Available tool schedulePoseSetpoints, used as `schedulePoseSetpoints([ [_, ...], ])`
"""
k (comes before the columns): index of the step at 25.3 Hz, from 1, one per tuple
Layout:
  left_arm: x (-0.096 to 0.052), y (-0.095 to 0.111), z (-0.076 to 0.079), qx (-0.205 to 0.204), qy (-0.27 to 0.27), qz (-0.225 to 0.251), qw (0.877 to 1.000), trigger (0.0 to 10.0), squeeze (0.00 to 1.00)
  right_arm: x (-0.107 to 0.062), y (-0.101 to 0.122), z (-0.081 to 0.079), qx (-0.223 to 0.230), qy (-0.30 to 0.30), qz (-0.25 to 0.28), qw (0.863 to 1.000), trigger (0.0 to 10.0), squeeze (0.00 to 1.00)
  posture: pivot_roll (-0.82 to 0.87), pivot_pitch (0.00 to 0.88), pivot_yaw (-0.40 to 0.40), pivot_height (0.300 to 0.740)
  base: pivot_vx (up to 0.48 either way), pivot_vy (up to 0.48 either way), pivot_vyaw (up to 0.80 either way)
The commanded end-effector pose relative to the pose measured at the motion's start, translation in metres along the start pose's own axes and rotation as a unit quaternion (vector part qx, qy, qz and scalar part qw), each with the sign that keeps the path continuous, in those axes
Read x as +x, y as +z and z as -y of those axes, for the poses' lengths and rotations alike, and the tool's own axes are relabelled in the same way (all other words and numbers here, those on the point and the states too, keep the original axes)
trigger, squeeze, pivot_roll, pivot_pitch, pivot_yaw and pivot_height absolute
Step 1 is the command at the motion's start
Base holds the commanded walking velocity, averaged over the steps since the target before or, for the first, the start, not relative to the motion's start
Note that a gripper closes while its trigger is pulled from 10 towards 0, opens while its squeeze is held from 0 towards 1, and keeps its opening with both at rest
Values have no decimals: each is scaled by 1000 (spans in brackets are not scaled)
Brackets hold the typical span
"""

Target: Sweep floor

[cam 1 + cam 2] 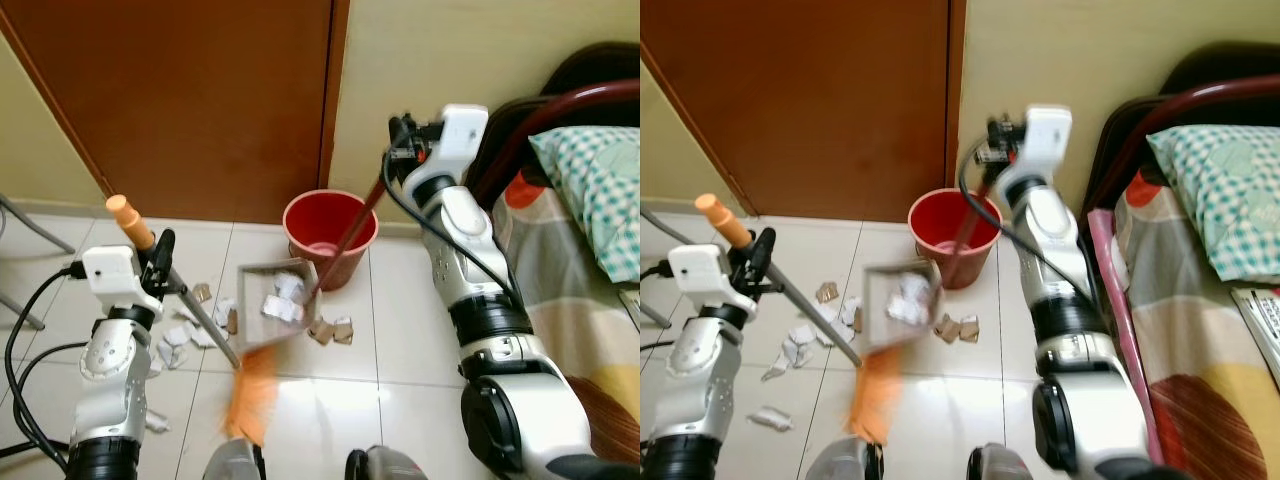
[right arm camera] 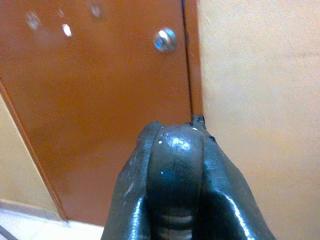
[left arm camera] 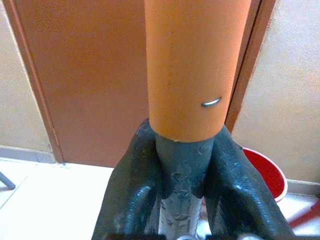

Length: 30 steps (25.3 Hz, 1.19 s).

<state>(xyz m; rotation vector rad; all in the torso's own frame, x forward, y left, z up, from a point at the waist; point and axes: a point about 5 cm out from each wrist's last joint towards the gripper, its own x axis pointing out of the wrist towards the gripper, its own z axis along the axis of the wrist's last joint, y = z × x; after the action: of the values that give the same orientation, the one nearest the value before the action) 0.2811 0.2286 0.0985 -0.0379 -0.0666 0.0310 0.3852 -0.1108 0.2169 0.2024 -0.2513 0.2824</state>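
White tiled floor (image 1: 420,330) at lower centre is carrying paper scraps (image 1: 185,340), while the left gripper (image 1: 160,255) is clamped on the broom (image 1: 190,305), and the right gripper (image 1: 398,150), clamped on the dustpan (image 1: 280,300), is holding it tilted up in front of the red bucket (image 1: 330,235).

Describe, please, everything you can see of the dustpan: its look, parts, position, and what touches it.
The dustpan is a grey, box-shaped scoop on a long dark red handle. It looks like plastic. It is lifted and tilted, open side towards the camera, just in front of the red bucket. White paper scraps lie inside it. The right gripper is shut on the handle's top end, and the orange broom bristles are just below the pan.
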Motion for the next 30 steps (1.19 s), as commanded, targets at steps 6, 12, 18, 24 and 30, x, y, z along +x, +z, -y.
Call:
schedulePoseSetpoints([
  [6, -2, -13, 8, -1, -3, -25, 1000, 10000, 0, 29, 86, -8, -55, 0, 159, 986, 10000, 0, 36, 62, -46, 740, 0, 0, 0],
  [12, 2, -16, 19, -7, -20, -29, 999, 10000, 0, 26, 90, -43, -274, 72, 235, 930, 10000, 0, 30, 63, -41, 740, 0, 0, 0],
  [18, 2, -16, 20, -8, -21, -29, 999, 10000, 0, 20, 66, -64, -334, 109, 242, 905, 10000, 0, 35, 65, -44, 740, 0, 0, 0],
  [24, 3, -15, 22, 0, -19, -27, 999, 10000, 0, 6, 23, -94, -368, 199, 218, 882, 10000, 0, 44, 67, -50, 740, 0, 0, 0],
  [30, 4, -15, 23, -2, -22, -26, 999, 10000, 0, -13, -11, -109, -443, 281, 203, 827, 10000, 0, 43, 67, -50, 740, 0, 0, 0],
])
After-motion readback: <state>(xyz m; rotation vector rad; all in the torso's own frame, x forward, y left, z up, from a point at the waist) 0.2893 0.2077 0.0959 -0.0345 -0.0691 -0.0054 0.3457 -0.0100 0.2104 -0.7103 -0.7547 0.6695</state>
